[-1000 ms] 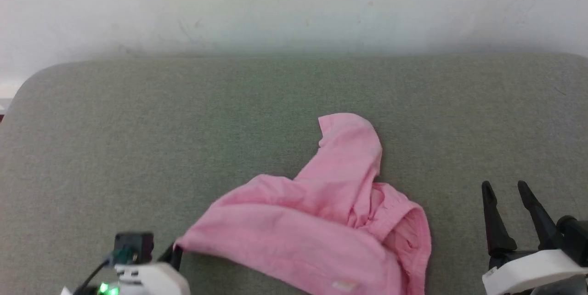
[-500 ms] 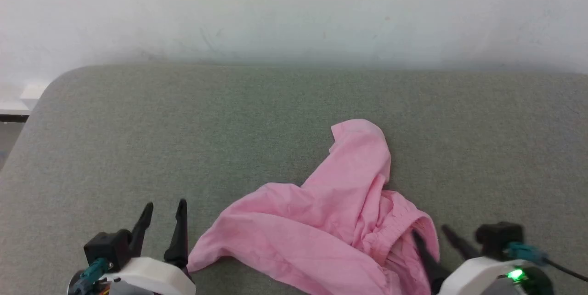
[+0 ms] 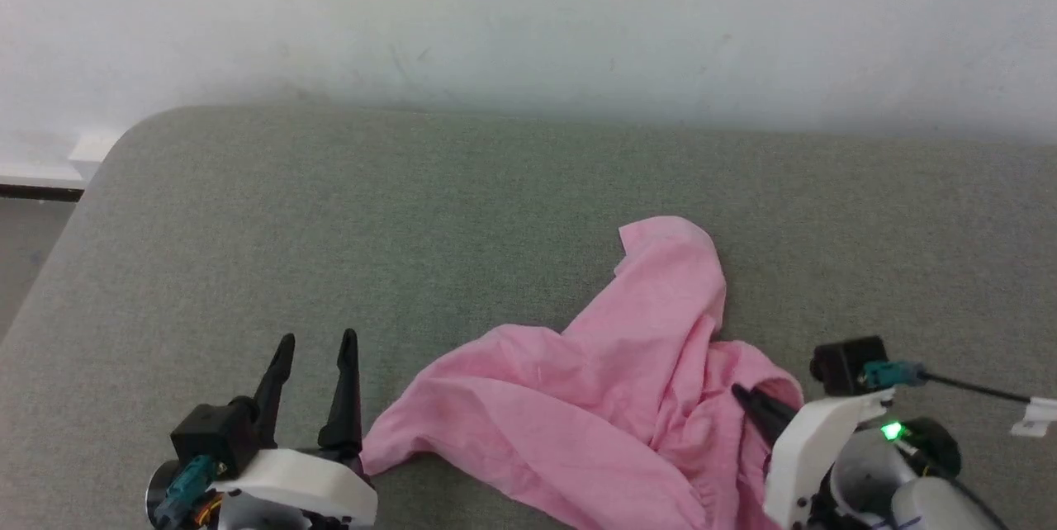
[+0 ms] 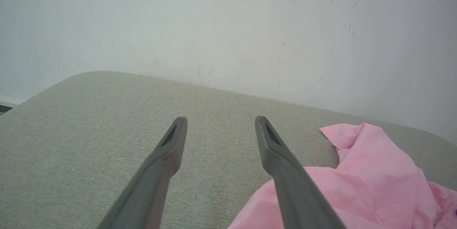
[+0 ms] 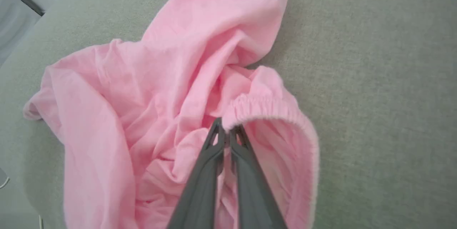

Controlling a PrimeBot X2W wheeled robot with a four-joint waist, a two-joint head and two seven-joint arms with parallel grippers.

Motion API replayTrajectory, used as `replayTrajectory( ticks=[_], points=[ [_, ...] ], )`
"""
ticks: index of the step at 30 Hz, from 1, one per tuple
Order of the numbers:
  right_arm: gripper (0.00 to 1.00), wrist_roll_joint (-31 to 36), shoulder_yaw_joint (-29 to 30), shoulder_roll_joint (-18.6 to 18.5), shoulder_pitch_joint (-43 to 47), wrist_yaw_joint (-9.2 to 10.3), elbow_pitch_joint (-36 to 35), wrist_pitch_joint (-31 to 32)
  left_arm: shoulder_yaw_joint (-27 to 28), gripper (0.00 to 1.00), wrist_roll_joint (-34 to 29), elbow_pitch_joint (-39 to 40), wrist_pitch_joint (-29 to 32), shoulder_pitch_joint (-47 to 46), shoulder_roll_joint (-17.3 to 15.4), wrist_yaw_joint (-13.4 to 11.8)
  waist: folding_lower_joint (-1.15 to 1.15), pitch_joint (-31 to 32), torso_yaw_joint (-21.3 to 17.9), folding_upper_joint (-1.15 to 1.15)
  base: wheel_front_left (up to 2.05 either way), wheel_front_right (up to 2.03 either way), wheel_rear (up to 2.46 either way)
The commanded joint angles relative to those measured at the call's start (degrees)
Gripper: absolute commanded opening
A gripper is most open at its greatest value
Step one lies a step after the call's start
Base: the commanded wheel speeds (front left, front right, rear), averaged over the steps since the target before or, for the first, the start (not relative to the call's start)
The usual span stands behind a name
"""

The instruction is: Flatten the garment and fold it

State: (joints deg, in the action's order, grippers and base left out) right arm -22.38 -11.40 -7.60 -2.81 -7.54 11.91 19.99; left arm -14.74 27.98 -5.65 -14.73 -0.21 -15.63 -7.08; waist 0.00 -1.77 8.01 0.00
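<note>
Garment (image 3: 594, 398) in right tool (image 5: 225, 130), left tool (image 3: 317, 338) spread

Bright, soft, even light, faint shadows beside the garment (image 3: 611, 398), wrist views slightly soft and bent at edges.

The garment (image 3: 594, 406) runs off the head view's bottom edge, its near hem cut off. The right gripper (image 3: 745, 395) shows one dark finger there; the other is hidden. How much cloth sits between the fingers (image 5: 210, 161) in the right wrist view is unclear
</note>
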Motion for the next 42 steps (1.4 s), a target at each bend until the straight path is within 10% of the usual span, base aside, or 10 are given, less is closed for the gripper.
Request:
replayTrajectory(
  ticks=[1,16,17,18,19,30,42],
  points=[
    [0.00,-0.15,0.99,-2.06,-2.53,0.05,-0.01,-0.60,0.83,1.00,-0.89,-0.43,-0.26,-1.10,0.76,0.66,0.00,-0.47,0.30,0.00,0.00,0.00,0.00],
    [0.00,-2.25,5.87,-10.76,-22.60,0.05,14.67,-4.12,4.77,1.00,-6.51,-2.38,-0.27,-5.17,6.52,5.69,0.00,-6.55,1.58,0.00,0.00,0.00,0.00],
    [0.27,-2.34,5.76,-10.51,-22.98,0.05,16.13,-5.45,5.04,1.00,-6.93,-2.65,-0.27,-5.24,6.83,5.96,0.00,-6.62,1.66,0.00,0.00,0.00,0.00],
    [0.94,-2.24,5.44,-10.45,-23.18,0.05,17.38,-6.96,5.29,1.00,-7.31,-2.90,-0.27,-5.29,7.13,6.25,0.00,-6.61,1.75,0.00,0.00,0.00,0.00],
    [1.00,-2.20,5.16,-10.28,-23.22,0.05,18.35,-8.69,5.59,1.00,-7.66,-3.13,-0.27,-5.29,7.39,6.52,0.00,-6.53,1.78,0.00,0.00,0.00,0.00],
    [1.00,-0.04,7.76,-7.35,-14.54,0.05,15.48,-21.20,8.94,1.00,-9.96,-4.74,-0.27,-2.06,7.85,7.65,0.00,-1.85,-0.32,0.00,0.00,0.00,0.00],
    [1.00,0.84,7.89,-6.73,0.84,0.05,-7.88,4.32,9.74,1.00,-10.68,-5.33,-0.12,1.29,6.56,7.38,0.00,1.57,-2.73,0.00,0.00,0.00,0.00]
  ],
)
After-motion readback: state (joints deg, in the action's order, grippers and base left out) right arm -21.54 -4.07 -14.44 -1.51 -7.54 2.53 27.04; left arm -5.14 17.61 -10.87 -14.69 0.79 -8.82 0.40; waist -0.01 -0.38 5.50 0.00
